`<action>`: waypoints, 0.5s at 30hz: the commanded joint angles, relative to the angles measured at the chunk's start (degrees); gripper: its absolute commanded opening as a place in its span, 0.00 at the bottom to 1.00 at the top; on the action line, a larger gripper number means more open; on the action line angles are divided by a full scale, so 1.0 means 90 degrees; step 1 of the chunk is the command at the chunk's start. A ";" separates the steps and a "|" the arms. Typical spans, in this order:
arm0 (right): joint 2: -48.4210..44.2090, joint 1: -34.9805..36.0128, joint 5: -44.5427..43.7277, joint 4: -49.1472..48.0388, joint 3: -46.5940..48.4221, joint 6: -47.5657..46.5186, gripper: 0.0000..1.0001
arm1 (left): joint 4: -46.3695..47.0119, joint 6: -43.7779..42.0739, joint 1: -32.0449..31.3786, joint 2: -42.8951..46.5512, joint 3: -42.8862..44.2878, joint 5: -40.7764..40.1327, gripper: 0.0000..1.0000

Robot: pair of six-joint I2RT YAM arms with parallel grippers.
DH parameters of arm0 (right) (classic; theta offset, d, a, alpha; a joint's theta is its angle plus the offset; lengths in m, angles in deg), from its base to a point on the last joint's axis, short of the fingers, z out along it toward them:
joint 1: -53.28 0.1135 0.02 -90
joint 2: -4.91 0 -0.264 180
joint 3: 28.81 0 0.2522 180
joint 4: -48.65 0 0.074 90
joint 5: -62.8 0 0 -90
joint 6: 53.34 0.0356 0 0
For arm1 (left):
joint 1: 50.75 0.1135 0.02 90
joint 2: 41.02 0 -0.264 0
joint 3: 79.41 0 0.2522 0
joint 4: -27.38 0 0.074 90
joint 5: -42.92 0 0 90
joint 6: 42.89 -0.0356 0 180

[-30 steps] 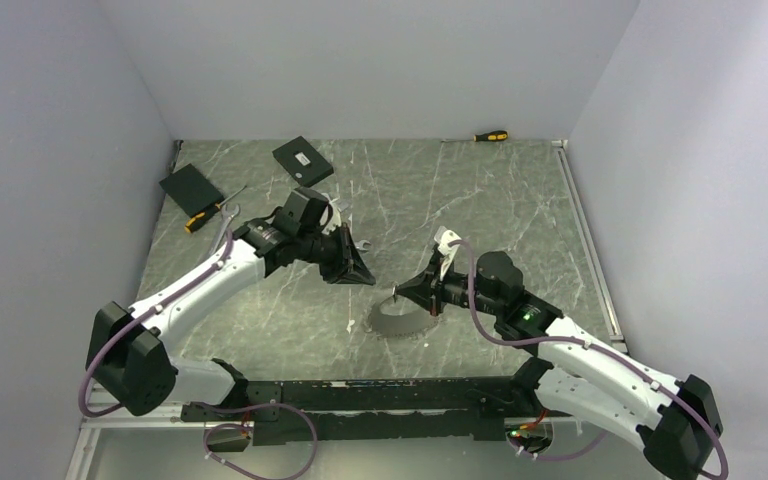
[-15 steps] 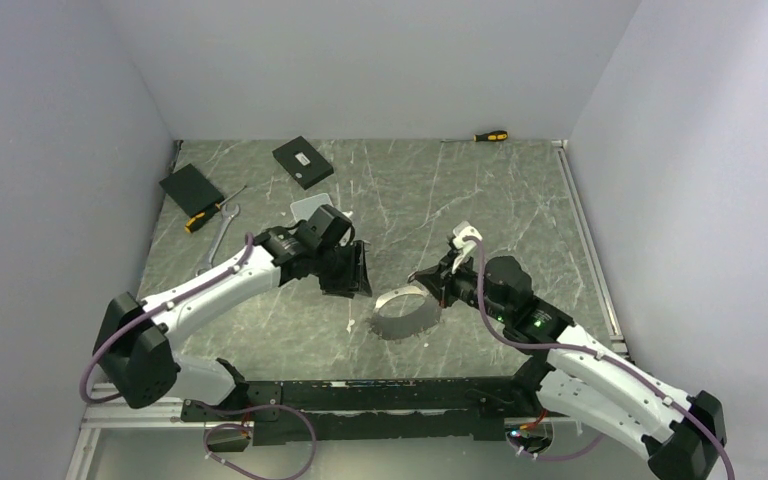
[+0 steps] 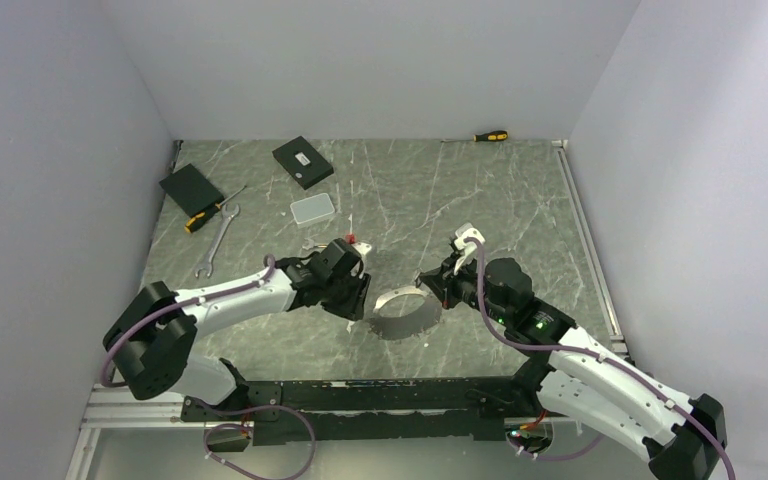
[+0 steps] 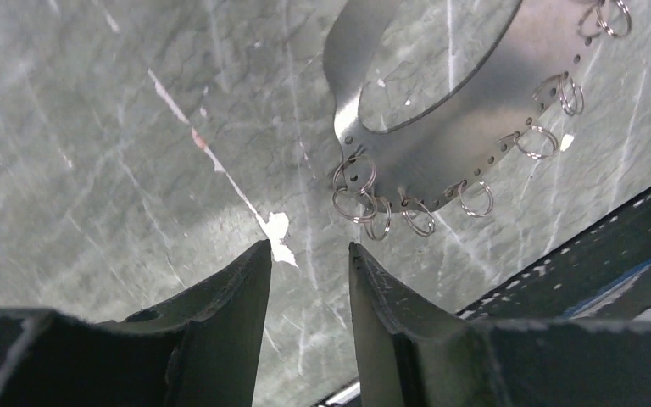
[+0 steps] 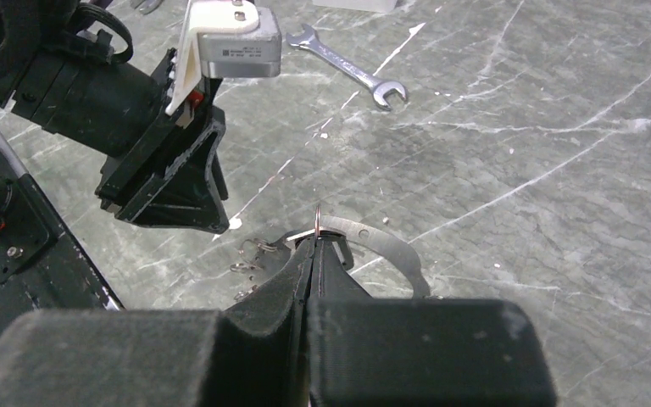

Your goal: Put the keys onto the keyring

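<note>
Keyring [image 4: 475,136] band, small split rings [image 4: 354,205] along its edge, lying on surface; right gripper [image 5: 315,242] closed; left gripper [image 4: 305,250] half-open, empty, over surface [image 4: 93,127] near rings.

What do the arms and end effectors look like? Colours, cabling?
The left arm and right arm: white link shells, black joints. A purple cable loops along each. The left end effector and right end effector: matte black, two tapered wedge fingers. A white camera mount tops the left wrist.
</note>
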 commanded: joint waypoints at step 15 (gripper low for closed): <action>-0.0175 0.0021 -0.0015 -0.0057 0.0057 -0.0100 0.00 | 0.1474 -0.4630 -0.0095 -0.0103 -0.0388 0.1846 0.42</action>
